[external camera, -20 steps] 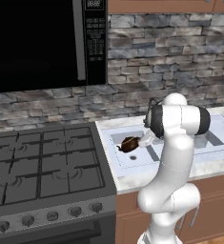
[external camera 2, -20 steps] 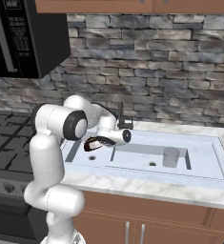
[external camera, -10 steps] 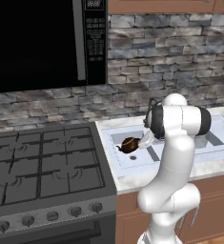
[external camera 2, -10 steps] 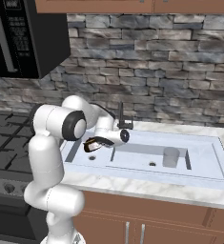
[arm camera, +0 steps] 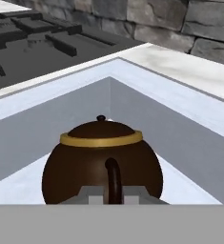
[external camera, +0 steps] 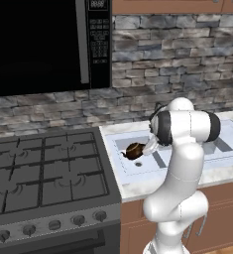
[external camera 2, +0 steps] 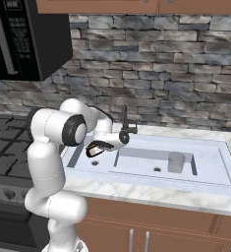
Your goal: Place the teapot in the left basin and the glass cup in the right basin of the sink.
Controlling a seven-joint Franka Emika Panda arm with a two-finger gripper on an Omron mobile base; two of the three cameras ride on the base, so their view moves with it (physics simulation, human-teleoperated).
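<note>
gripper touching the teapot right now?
Touching. Hand view: the gripper is closed on the handle of the teapot.

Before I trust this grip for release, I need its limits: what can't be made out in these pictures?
- Hand view: gripper fingertips on the teapot handle, cut off by the bottom band.
- Hand view: teapot's spout, behind its body.
- Left base view: whether the teapot touches the left basin floor; too small.
- Left base view: right basin, partly behind the arm.

No readable text anywhere. The microwave's control panel [external camera: 98, 38] carried rows of small pale marks that were too blurred to make out as words or numbers. The teapot [arm camera: 102, 160] at the fingers bore no lettering or brand.
</note>
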